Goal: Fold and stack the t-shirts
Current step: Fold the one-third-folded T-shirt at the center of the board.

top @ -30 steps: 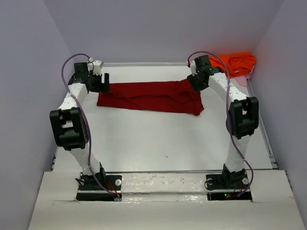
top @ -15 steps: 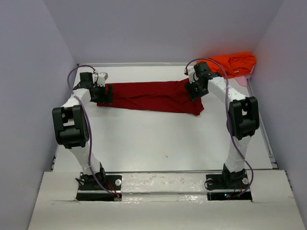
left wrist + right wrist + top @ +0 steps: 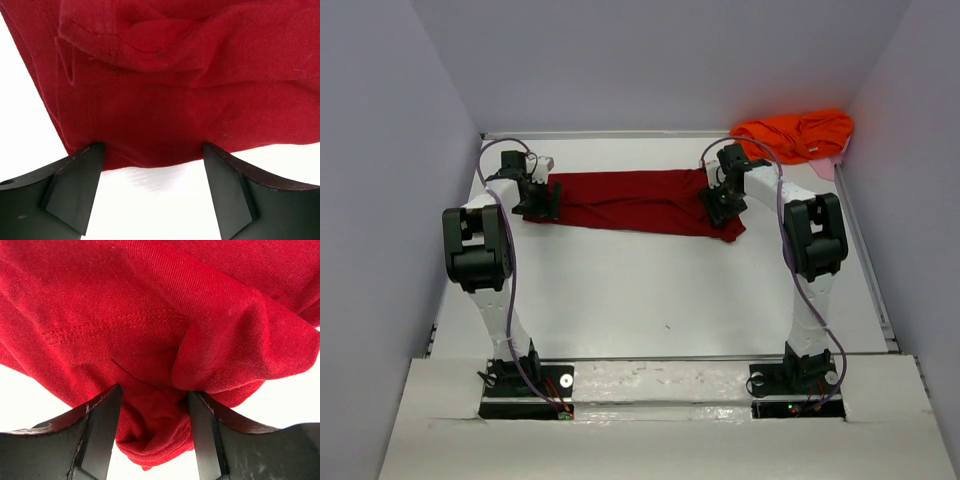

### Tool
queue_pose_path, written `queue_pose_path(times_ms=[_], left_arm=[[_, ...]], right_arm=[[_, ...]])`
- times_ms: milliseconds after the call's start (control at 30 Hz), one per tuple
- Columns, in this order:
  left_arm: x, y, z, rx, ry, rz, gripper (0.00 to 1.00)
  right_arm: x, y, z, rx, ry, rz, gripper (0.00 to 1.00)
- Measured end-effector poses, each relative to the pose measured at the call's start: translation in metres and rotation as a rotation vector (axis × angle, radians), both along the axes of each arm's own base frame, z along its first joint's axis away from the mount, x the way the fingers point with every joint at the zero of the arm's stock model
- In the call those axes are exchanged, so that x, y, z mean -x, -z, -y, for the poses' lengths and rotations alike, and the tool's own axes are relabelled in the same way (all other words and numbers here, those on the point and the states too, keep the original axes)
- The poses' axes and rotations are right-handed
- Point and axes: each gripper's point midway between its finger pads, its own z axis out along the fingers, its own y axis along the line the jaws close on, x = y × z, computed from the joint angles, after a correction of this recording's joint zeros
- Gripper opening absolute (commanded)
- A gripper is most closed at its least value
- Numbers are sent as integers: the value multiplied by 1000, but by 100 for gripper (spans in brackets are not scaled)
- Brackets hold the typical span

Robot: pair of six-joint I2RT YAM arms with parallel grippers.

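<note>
My left gripper (image 3: 152, 147) straddles the red t-shirt (image 3: 630, 200)'s left hem, jaws released; right gripper (image 3: 155, 394), also released, straddles its bunched right corner. Bare table (image 3: 650, 290) lies nearer.

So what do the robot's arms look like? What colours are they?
The left arm and right arm are white tubes with chunky black joints. A thin purple cable loops along each one. The left gripper and right gripper are black, each with two flat, wedge-shaped fingers. Each arm stands on a black base.
</note>
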Motion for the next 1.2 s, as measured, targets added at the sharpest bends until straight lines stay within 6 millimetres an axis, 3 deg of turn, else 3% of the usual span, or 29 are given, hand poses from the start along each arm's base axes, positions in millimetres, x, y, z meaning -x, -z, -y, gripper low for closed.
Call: queue_pose_path(times_ms=[167,367,633,800,1033,1200], left_arm=[[5,3,0,-4,11,-20,89],[21,3,2,-6,29,-33,89],[38,2,8,9,53,-54,89],[37,-1,11,24,57,-48,89],[37,-2,15,47,58,-46,89],[37,-2,15,47,57,-46,89]], right_arm=[[11,2,4,6,0,6,60],[52,4,22,56,7,-40,61],[66,1,33,103,26,-61,61],[62,-7,32,96,42,-55,61],[30,-33,20,52,55,26,61],[12,-18,15,56,58,12,61]])
